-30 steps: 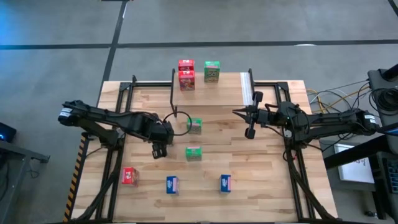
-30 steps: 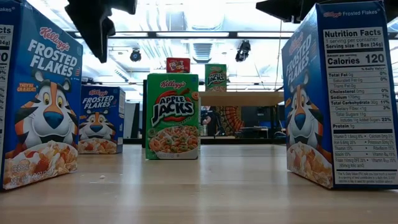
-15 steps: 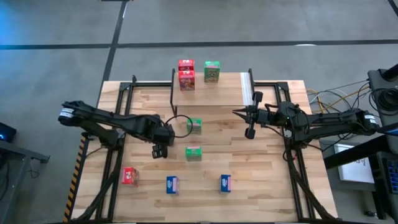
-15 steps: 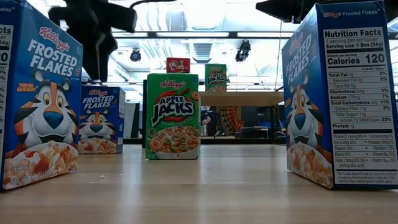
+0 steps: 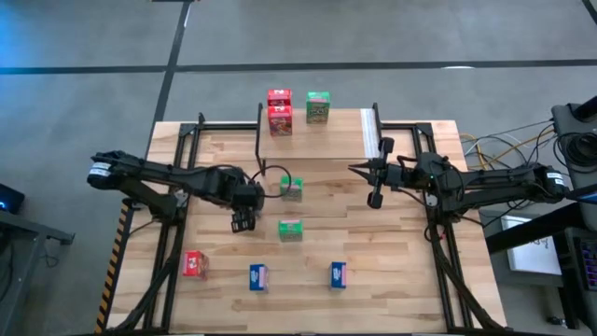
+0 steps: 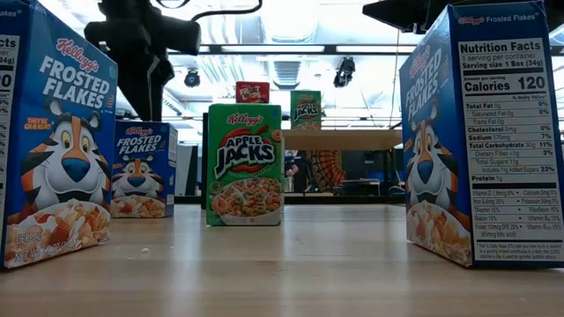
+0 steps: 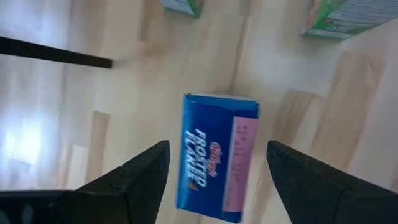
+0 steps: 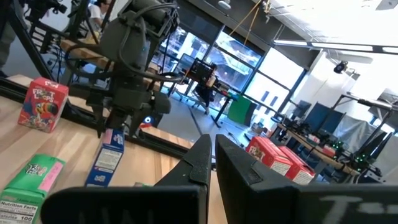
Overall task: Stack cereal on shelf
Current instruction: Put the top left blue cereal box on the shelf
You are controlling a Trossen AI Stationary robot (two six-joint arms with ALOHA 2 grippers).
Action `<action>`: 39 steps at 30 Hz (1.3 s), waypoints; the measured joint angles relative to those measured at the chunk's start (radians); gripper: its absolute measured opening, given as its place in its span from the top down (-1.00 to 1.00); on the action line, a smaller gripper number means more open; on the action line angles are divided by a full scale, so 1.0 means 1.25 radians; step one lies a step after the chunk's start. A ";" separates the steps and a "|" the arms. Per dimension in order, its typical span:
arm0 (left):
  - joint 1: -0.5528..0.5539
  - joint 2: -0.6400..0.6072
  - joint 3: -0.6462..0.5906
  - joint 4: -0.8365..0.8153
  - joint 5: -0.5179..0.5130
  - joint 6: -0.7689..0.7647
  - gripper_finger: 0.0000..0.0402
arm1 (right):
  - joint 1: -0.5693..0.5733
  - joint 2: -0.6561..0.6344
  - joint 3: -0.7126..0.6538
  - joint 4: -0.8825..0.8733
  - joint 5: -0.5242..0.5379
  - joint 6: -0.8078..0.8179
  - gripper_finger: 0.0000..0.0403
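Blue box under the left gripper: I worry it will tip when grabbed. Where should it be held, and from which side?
Probably the upper part of the blue box, approached from straight above. It stands upright on the table with its top towards the left gripper, whose open jaws have yet to straddle it, one on each side. Closing on those opposite sides should press evenly rather than push it over.

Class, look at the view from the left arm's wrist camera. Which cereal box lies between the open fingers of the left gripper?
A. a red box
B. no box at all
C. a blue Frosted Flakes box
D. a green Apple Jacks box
C: the left gripper stands open over the blue Frosted Flakes box, which shows on the wooden table between its two dark fingers.
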 joint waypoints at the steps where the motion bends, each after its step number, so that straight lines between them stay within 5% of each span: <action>1: 0.002 0.000 0.000 0.000 0.006 0.000 -0.25 | 0.000 0.000 0.000 -0.003 0.000 0.000 0.94; 22: 0.013 0.000 -0.064 0.057 0.038 0.015 -0.24 | 0.000 0.000 0.000 -0.006 0.000 -0.006 0.94; 39: 0.012 0.000 -0.056 0.053 0.054 0.010 0.26 | 0.000 -0.011 -0.001 -0.022 0.000 0.026 0.94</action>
